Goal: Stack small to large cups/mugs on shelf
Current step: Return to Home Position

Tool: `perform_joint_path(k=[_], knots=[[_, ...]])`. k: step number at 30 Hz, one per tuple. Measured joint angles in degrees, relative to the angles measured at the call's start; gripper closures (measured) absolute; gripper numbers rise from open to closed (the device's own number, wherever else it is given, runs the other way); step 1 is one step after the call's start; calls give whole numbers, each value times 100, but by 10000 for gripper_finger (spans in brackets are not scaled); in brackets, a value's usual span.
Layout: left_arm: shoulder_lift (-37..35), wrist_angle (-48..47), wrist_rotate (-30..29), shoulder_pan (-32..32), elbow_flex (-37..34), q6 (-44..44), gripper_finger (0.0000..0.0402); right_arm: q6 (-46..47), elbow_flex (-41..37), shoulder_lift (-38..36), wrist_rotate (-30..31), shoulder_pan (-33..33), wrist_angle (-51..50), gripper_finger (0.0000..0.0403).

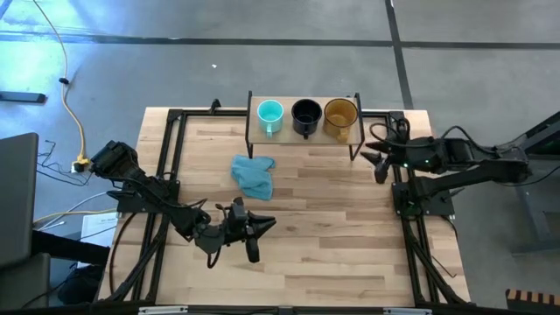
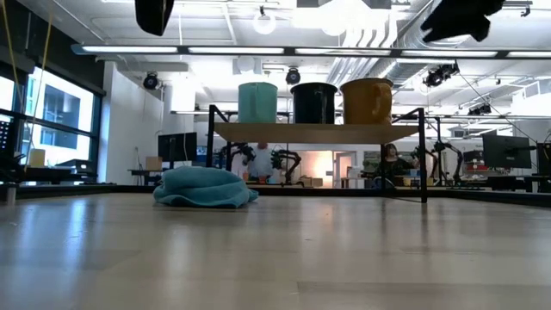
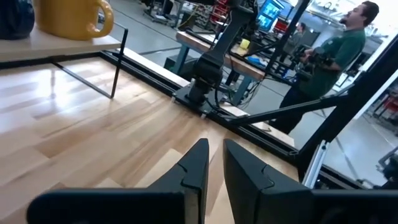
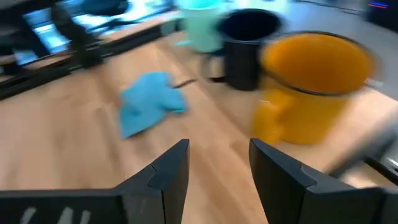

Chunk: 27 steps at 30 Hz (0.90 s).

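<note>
The left gripper (image 1: 248, 231) hangs over the near left part of the table (image 1: 332, 245), well apart from the shelf. Its two fingers (image 3: 198, 167) are almost together, with only a thin slit between them, and they hold nothing. I judge this arm is only waiting, so it has no reason to be open.

A little further back, the blue cloth (image 1: 254, 175) lies crumpled on the table in front of the shelf. It touches no mug and is not part of the job.

The shelf (image 1: 287, 131) stands at the far edge of the table. On it three mugs stand upright in one row, close beside each other. The turquoise mug (image 1: 270, 114) is on the left, the black mug (image 1: 306, 114) is in the middle, and the amber mug (image 1: 340, 114) is on the right. This order goes from small to large, as the task asks, so the placing looks finished to me.

The right gripper (image 1: 377, 161) is just beside the right end of the shelf, near the amber mug but not touching it. Its fingers (image 4: 168, 168) are spread apart and empty. Probably it only needs to draw away, keeping clear of the shelf's black leg (image 1: 357, 140).
</note>
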Motion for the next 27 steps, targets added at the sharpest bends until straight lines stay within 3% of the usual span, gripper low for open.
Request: perform_joint_path(k=[7,13,22,27], knots=[[-172,-11,-3,0,0,614,364,-1017,-87,-288,-1342,23,401,245],[-607,-59,-49,0,0,1297,364,-1425,-629,-1172,-1770,150,1375,245],[-1287,-420,-403,4,0,2176,364,-1269,-1720,-2842,-2155,197,2551,245],[-1744,-551,-410,95,2,2675,364,-1388,-1818,-3179,-2386,197,2942,245]])
